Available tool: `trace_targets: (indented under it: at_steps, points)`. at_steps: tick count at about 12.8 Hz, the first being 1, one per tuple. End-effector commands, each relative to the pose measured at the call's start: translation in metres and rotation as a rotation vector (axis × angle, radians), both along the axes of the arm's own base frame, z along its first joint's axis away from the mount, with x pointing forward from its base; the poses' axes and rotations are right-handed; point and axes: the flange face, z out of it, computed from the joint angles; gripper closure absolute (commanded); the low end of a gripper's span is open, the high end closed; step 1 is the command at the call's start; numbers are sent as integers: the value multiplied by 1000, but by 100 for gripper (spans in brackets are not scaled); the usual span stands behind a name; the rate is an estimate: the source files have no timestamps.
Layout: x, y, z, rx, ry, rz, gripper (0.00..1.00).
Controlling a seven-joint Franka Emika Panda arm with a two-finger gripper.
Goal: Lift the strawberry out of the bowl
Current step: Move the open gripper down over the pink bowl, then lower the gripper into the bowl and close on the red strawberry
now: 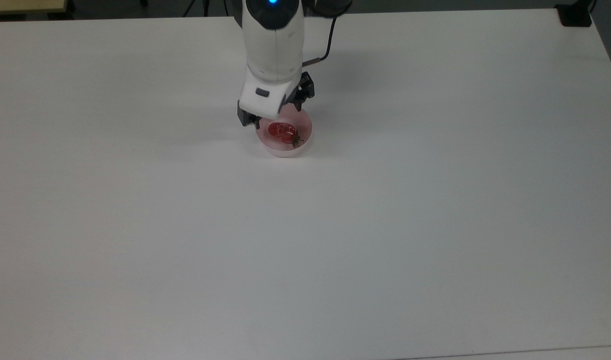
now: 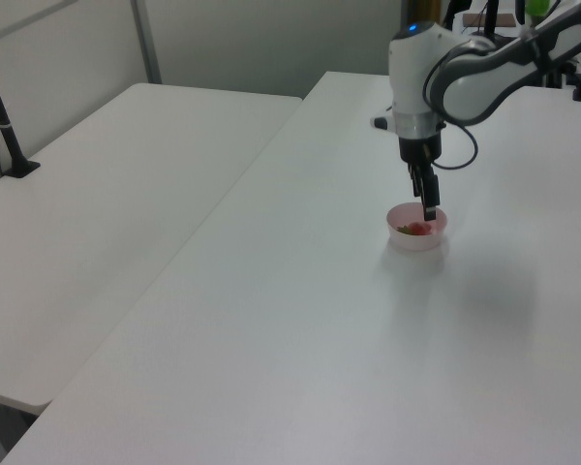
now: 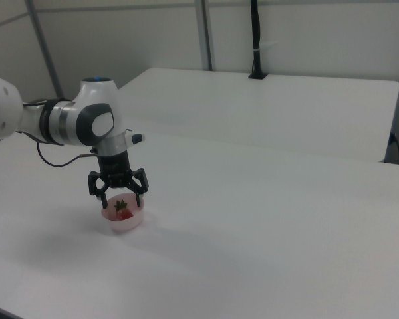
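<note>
One bowl (image 1: 285, 142), pale pink, round, stands on a white table (image 1: 385, 225); contents, one red strawberry (image 1: 282, 131) lying on its side, leafy end toward the top view's right. Top view: the gripper (image 1: 274, 116) hangs at the bowl's upper rim, its white arm (image 1: 273, 45) reaching in from the top edge; the strawberry lies bare in the bowl, untouched. Left view: the arm (image 2: 465, 77) bends in from the left view's upper right, the gripper (image 2: 428, 208) points straight down with its tip at rim height, the bowl (image 2: 407, 237) directly beneath, the strawberry (image 2: 418, 230) a small red patch inside. Right view: the gripper (image 3: 117, 193) stands spread wide, one finger to either side above the bowl (image 3: 124, 221), nothing between them; the strawberry (image 3: 122, 211) sits inside, green end away from the camera. Step in hand, by judgement: the descent onto the fruit, grasp not yet made. Next move, by judgement: centre the spread fingers over the strawberry, lower them inside the walls without striking the rim, close across the narrow width of the fruit, then lift straight up. Glossy skin and a light bowl suggest a slip or a dragged bowl as the likely faults.
</note>
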Motion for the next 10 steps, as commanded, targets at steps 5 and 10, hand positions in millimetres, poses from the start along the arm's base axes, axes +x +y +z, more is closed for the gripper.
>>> trace_targets:
  at_steps: [5,10]
  points:
    - [13,24,-24,-23,-15,113,4]
    - [16,25,-39,-15,-25,109,12]
